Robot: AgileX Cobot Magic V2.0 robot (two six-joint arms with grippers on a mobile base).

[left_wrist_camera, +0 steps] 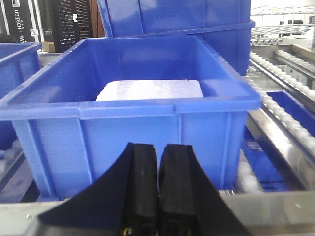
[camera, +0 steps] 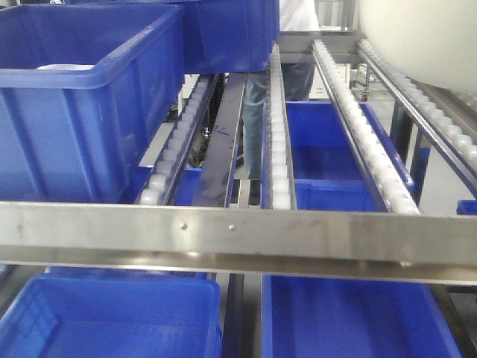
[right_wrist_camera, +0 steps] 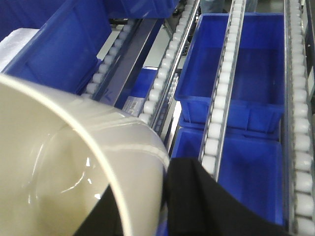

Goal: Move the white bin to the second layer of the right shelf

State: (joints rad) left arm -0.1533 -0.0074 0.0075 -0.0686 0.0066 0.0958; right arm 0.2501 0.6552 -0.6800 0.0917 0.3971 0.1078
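Nearest to you in the right wrist view, the right gripper point(right_wrist_camera: 147, 206) pinches the rim of the white bin point(right_wrist_camera: 64, 167), one black finger inside the wall and one outside; the bin fills the frame from 6 to 9 o'clock, tilted, mouth towards the camera. Past it, at 12 to 3 o'clock, roller rails point(right_wrist_camera: 222, 88) run away from you over blue crates point(right_wrist_camera: 231, 64) on the level below.

In the left wrist view, the left gripper point(left_wrist_camera: 158, 187) sits at 6 o'clock with its fingers pressed together, holding nothing. Just beyond stands a large blue crate point(left_wrist_camera: 133, 128) with a white foam slab point(left_wrist_camera: 150, 91) inside.

In the front view, the riveted front bar point(camera: 238, 231) of the right shelf second layer point(camera: 358, 134) crosses nearest. Behind it the rails slope away. The white bin's underside shows at 1 to 2 o'clock, above the rightmost rails; whether it touches them, you cannot tell.
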